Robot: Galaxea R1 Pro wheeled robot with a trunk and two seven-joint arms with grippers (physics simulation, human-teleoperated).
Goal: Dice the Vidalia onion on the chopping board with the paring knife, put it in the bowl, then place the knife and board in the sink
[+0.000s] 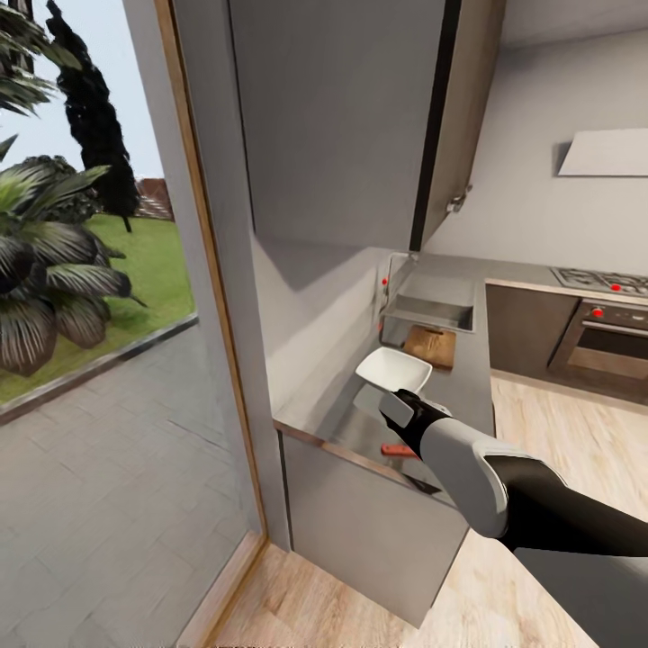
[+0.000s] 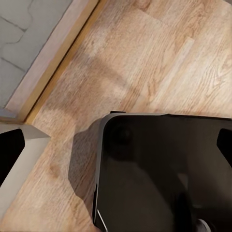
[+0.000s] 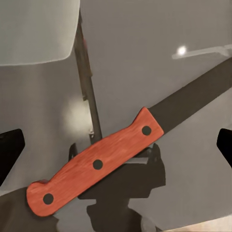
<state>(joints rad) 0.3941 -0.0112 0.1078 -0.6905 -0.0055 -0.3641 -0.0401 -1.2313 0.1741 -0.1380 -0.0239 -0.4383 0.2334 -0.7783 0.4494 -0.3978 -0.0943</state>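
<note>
The paring knife (image 3: 94, 166) lies flat on the grey countertop (image 1: 463, 378), red-orange handle nearest me and dark blade (image 3: 193, 104) pointing away. My right gripper (image 3: 116, 145) hovers open just above the handle, one finger on each side. In the head view the handle (image 1: 394, 448) peeks out under my right wrist (image 1: 405, 412). The white bowl (image 1: 393, 369) stands just beyond, then the chopping board (image 1: 430, 346) and the sink (image 1: 434, 302) with its faucet. The Vidalia onion is out of view. My left gripper (image 2: 116, 142) hangs open over the wooden floor.
A wall cabinet (image 1: 360, 117) hangs over the counter. A stove and oven (image 1: 605, 333) stand at the back right. A glass door (image 1: 99, 360) to a patio runs along the left. My dark base (image 2: 164, 174) is below the left gripper.
</note>
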